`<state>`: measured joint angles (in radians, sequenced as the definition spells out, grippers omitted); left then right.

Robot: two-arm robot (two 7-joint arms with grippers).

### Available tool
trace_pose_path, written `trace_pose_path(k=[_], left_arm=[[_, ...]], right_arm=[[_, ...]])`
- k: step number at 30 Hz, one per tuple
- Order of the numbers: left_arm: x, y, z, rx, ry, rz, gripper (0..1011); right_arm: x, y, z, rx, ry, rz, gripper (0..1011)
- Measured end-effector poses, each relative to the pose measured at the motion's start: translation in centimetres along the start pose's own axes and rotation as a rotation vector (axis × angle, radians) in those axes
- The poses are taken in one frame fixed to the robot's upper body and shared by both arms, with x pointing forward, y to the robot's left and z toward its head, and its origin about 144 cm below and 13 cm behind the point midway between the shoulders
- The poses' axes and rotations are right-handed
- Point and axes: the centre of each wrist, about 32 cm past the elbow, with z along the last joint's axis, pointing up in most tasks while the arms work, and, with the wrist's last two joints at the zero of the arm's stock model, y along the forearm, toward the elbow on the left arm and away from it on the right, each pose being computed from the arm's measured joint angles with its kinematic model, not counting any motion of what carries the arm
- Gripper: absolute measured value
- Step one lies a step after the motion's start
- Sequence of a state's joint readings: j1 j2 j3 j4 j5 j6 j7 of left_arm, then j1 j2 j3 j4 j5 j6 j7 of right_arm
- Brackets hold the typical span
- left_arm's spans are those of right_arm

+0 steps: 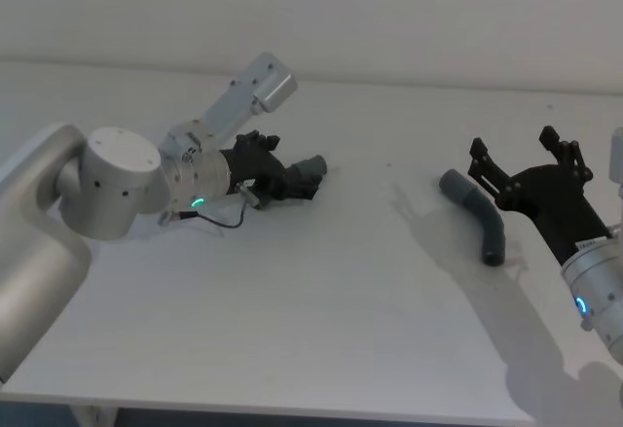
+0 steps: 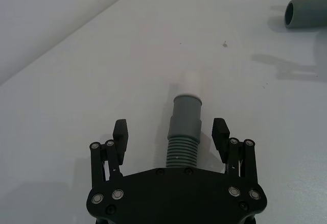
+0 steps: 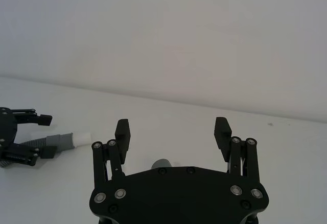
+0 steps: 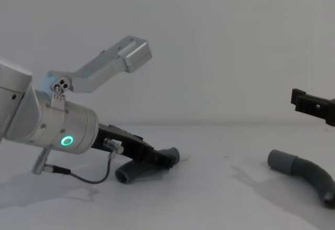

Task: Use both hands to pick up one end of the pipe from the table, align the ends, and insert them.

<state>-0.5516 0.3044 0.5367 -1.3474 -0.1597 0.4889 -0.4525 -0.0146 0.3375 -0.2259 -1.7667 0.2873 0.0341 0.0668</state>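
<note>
the left claw [image 2: 171, 132] is resting low toward the left side of the table [image 1: 321, 339], fingers [image 2: 121, 132] spread and straddling the left hose piece [image 2: 182, 140]. a gap is showing on each side, so it is gripping nothing yet. the smooth cuff [image 2: 186, 113] is poking out past the fingertips. toward the table's right side, the right hose piece [image 1: 477, 215] is lying flat, and the right claw [image 1: 521, 155] is hanging raised off the table over it, spread wide and empty.

the likely trouble is the curve. when the fingers are closing on the ribbed part, the hose is probably rolling or swivelling, leaving its cuff pointing off line. the right claw is looking off-centre over its piece, so closing there is risking a nudge or a miss.
</note>
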Motion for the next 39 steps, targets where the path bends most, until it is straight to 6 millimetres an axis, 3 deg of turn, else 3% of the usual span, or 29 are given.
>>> trace_pose_path(k=[22,35,39], left_arm=[[0.77,-0.35,0.33,0.031,0.021,-0.031,974],[0.88,-0.38,0.42,0.039,0.023,-0.037,654],[0.91,-0.38,0.43,0.04,0.024,-0.037,497]], right_arm=[[0.0,0.0,0.0,0.0,0.0,0.0,1000],[0.0,0.0,0.0,0.0,0.0,0.0,1000],[0.0,0.0,0.0,0.0,0.0,0.0,1000]])
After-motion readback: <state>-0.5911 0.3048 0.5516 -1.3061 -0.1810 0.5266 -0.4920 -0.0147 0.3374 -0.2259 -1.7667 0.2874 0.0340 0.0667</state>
